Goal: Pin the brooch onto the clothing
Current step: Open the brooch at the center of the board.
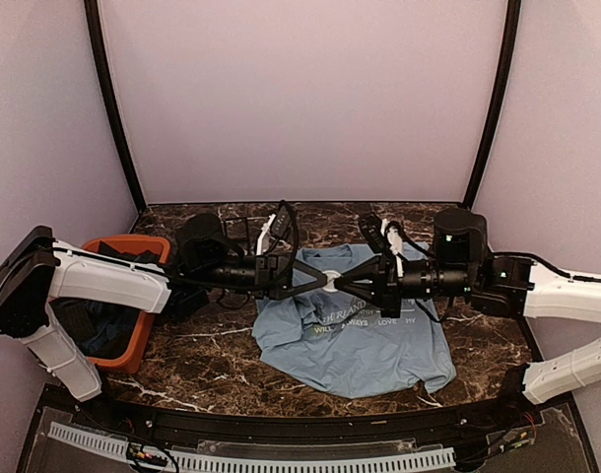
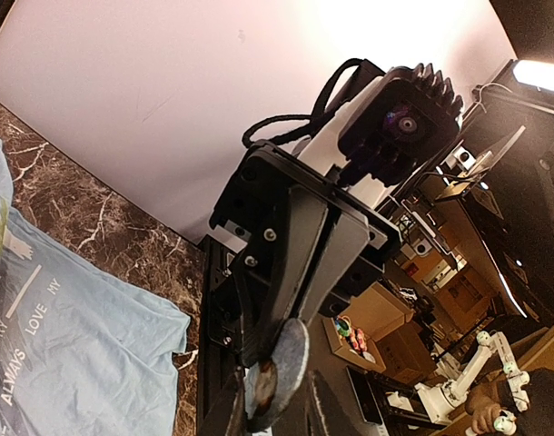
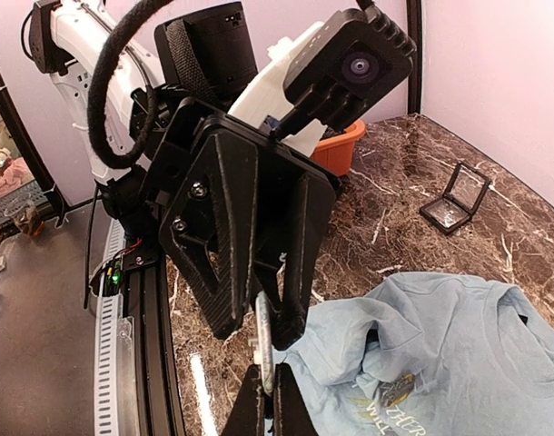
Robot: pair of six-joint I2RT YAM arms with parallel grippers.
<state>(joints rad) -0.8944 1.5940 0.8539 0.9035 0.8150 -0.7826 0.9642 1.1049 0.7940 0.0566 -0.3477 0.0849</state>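
Note:
The light blue T-shirt [image 1: 365,345] lies on the marble table; it also shows in the left wrist view [image 2: 68,354] and the right wrist view [image 3: 440,354]. My right gripper [image 1: 342,283] is shut on the brooch [image 3: 263,341], a small grey-bronze disc seen edge-on. In the left wrist view the brooch [image 2: 291,359] sits at the right gripper's fingertips. My left gripper [image 1: 323,279] faces it tip to tip and is part open.
An orange basket [image 1: 133,296] with dark garments stands at the left. A small black-framed square case [image 3: 457,195] lies open on the table behind the shirt. A black rail [image 1: 281,424] runs along the near table edge.

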